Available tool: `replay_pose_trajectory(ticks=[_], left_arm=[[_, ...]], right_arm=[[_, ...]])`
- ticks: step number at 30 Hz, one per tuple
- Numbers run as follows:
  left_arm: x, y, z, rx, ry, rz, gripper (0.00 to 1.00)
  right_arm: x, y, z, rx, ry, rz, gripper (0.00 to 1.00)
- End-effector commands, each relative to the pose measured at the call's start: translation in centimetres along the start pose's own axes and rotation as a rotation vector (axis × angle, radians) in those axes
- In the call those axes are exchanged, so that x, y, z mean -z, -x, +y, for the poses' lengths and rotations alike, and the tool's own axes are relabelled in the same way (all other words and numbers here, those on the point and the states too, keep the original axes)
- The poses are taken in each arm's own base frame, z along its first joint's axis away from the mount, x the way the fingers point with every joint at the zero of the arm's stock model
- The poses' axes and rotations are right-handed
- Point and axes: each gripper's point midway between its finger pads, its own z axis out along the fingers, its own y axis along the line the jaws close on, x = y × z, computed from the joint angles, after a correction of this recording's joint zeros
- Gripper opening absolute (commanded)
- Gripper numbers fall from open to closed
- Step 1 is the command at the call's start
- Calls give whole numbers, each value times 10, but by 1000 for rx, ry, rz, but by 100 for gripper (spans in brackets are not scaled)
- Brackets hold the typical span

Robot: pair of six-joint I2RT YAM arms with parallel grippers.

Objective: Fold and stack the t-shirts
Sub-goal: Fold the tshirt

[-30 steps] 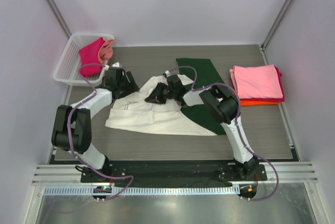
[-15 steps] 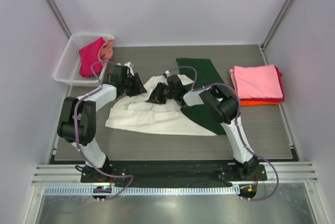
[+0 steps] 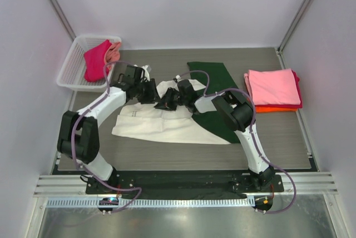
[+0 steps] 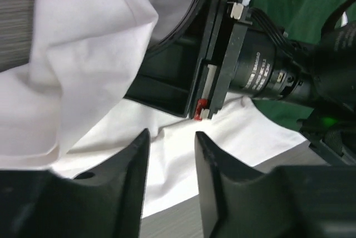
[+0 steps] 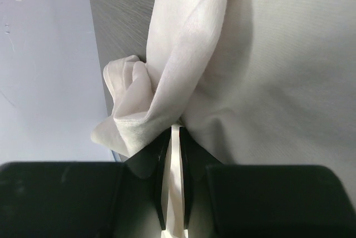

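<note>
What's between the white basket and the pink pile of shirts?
The cream t-shirt with a dark green sleeve, with the left claw and right claw over it, in the top view.

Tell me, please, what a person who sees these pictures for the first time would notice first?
A cream t-shirt with dark green sleeves lies spread in the middle of the table; the right gripper pinches a fold of it, and the left gripper hovers close by with jaws apart. At the right edge sits a folded stack, pink on top; at the far left a white basket holds a magenta tee.
</note>
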Motion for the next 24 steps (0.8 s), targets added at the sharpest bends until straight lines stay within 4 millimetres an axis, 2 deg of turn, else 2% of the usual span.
replay_pose_trajectory(ticks=[1, 2, 3, 5, 7, 9, 10, 13, 17, 18, 20, 21, 23, 24], left_arm=[[33, 26, 13, -13, 151, -150, 45], [36, 31, 22, 1, 201, -185, 50], [38, 37, 40, 14, 293, -227, 57], [37, 42, 58, 48, 366, -250, 61], [28, 42, 75, 63, 424, -247, 65], [19, 42, 83, 66, 445, -235, 70], [7, 38, 85, 66, 435, -197, 70], [-18, 24, 80, 64, 363, -105, 70], [-35, 8, 42, 61, 124, -1, 60], [-35, 8, 33, 57, 70, 1, 55], [-29, 16, 12, 34, -35, -43, 51], [-26, 11, 2, 27, -90, -32, 50], [-19, 18, -11, -3, -141, -65, 50], [-17, 14, -15, -10, -170, -56, 50]], right_arm=[[5, -6, -53, -44, -158, -4, 18], [4, -7, -53, -43, -157, -3, 18], [5, -7, -53, -45, -159, -6, 18], [5, -5, -53, -45, -159, -9, 18], [4, -6, -53, -43, -160, -7, 18], [4, -6, -53, -43, -160, -7, 18], [4, -6, -53, -43, -159, -6, 18], [4, -5, -53, -44, -159, -7, 18], [5, -7, -55, -48, -163, -5, 18], [5, -7, -53, -44, -159, -4, 18], [5, -6, -54, -46, -160, -5, 18], [5, -6, -54, -46, -160, -5, 18], [5, -7, -54, -46, -160, -3, 18], [5, -6, -55, -46, -160, -4, 18]])
